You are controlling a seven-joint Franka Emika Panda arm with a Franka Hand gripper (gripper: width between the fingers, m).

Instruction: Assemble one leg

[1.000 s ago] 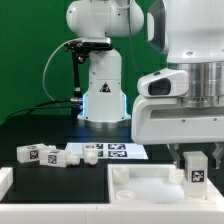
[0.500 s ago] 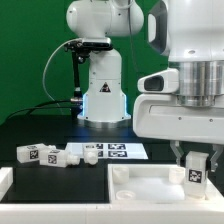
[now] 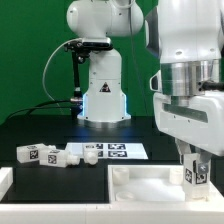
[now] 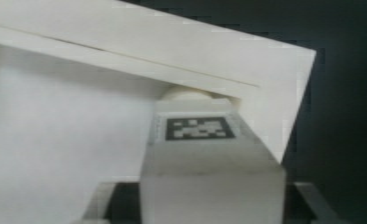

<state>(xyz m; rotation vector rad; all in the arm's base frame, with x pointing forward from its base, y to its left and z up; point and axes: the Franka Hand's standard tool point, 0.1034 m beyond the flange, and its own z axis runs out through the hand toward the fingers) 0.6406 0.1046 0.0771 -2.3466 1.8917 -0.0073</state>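
Over the black counter (image 3: 40, 130) before the green backdrop (image 3: 28, 50), your pincer (image 3: 197, 180) pinches the leg (image 3: 197, 168) upright, long axis running straight down from the jaws, its lower end at a corner of the white panel (image 3: 128, 178) on the exterior view's right; whether it touches, you cannot tell

I can read no words or numbers. The leg (image 4: 206, 172) I hold bears a black-and-white square tag; the marker board (image 3: 118, 151), toward the exterior view's left of it, carries similar tags.
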